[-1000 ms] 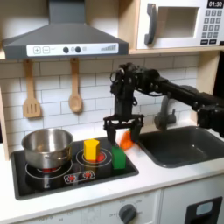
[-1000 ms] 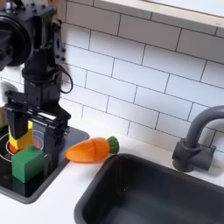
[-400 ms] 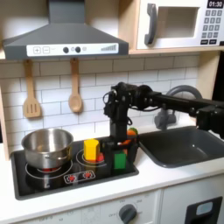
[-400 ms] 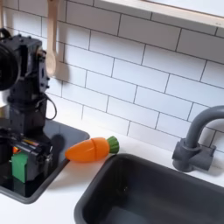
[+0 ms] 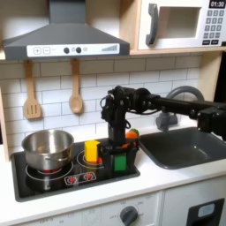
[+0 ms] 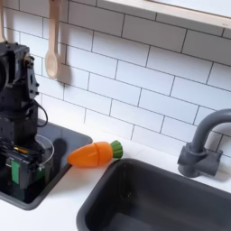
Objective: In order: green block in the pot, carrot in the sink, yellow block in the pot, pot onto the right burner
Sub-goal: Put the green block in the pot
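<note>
My gripper (image 5: 117, 160) is down on the cooktop at the front right corner, open, its fingers straddling the green block (image 5: 119, 162); in the second exterior view the green block (image 6: 15, 169) shows between the fingers of the gripper (image 6: 22, 170). The yellow block (image 5: 92, 150) stands on the right burner (image 5: 91, 162), just left of the gripper in the first exterior view. The silver pot (image 5: 48, 147) sits on the other burner. The orange carrot (image 6: 95, 153) lies on the counter between cooktop and sink (image 6: 158, 194); the carrot (image 5: 131, 135) is partly hidden behind the arm.
A dark arched faucet (image 6: 204, 143) stands behind the sink (image 5: 181, 146). Two wooden utensils (image 5: 32, 93) hang on the tiled wall under the range hood (image 5: 62, 40). A microwave (image 5: 181, 24) sits top right. Control knobs (image 5: 81, 179) line the cooktop's front edge.
The arm shifted a little over the cooktop's front corner and dropped, so the open fingers now sit low around the green block.
</note>
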Robot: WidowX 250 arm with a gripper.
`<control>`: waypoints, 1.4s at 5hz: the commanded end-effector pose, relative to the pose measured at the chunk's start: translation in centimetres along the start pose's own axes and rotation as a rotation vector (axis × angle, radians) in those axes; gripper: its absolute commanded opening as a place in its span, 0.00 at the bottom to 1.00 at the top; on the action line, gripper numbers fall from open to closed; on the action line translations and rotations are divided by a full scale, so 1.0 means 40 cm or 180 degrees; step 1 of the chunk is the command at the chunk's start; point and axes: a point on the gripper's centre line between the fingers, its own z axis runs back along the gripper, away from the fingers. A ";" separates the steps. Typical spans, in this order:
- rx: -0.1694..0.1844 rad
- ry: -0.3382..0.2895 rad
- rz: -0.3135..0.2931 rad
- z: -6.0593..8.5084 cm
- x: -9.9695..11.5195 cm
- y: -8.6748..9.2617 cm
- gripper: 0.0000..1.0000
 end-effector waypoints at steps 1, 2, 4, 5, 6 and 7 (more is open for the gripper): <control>-0.0082 -0.0265 -0.0312 -0.013 0.027 -0.020 1.00; -0.0218 -0.0370 -0.0496 -0.025 0.040 -0.030 1.00; -0.0144 -0.0642 -0.0455 -0.008 0.057 -0.037 1.00; 0.0075 -0.0611 -0.0376 -0.020 0.069 -0.032 1.00; 0.0194 -0.0601 -0.0298 -0.027 0.076 -0.023 1.00; 0.0256 -0.0596 -0.0367 -0.033 0.079 -0.041 1.00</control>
